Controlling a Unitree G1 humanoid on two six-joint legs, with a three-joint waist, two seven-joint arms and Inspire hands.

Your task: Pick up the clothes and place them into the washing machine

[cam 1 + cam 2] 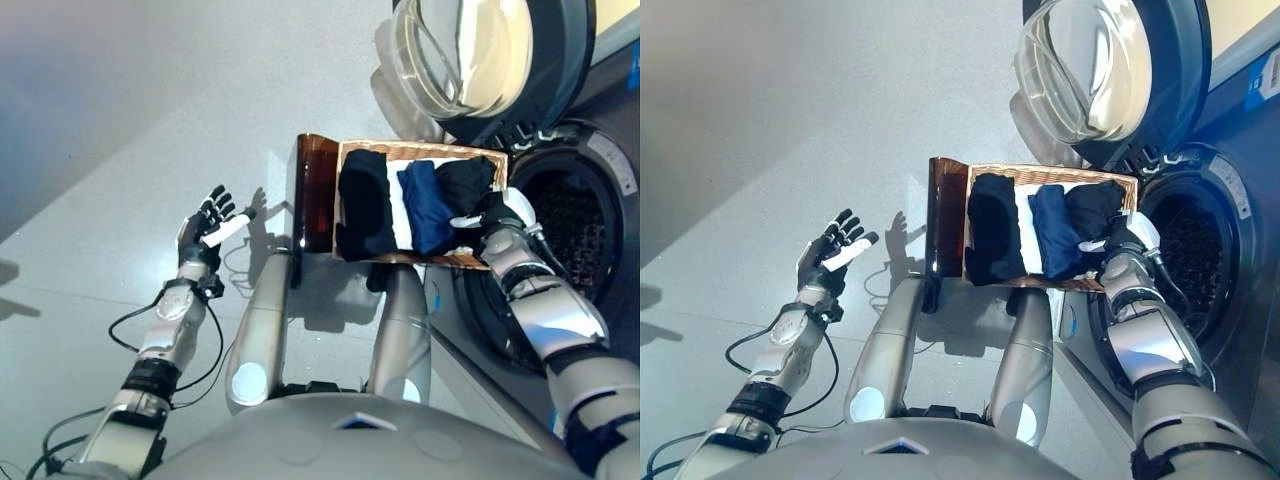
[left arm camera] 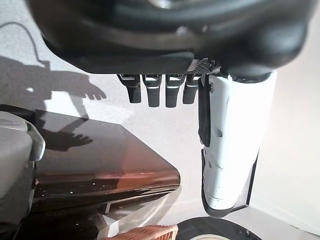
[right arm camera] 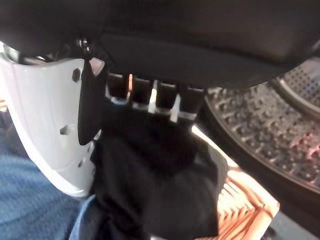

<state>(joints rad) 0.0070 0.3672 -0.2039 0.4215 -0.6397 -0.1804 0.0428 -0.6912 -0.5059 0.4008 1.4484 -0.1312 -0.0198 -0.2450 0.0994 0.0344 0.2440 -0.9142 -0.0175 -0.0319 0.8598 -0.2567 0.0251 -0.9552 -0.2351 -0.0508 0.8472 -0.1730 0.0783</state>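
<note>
Clothes lie folded in a wicker basket (image 1: 352,148) beside the open washing machine (image 1: 580,215): a black garment (image 1: 365,203), a blue garment (image 1: 427,205) and a black cloth (image 1: 466,183) nearest the drum. The right hand (image 1: 497,213) has its fingers at that black cloth, starting to close on it. The left hand (image 1: 207,229) hangs spread and empty over the floor (image 1: 120,130), well apart from the basket.
</note>
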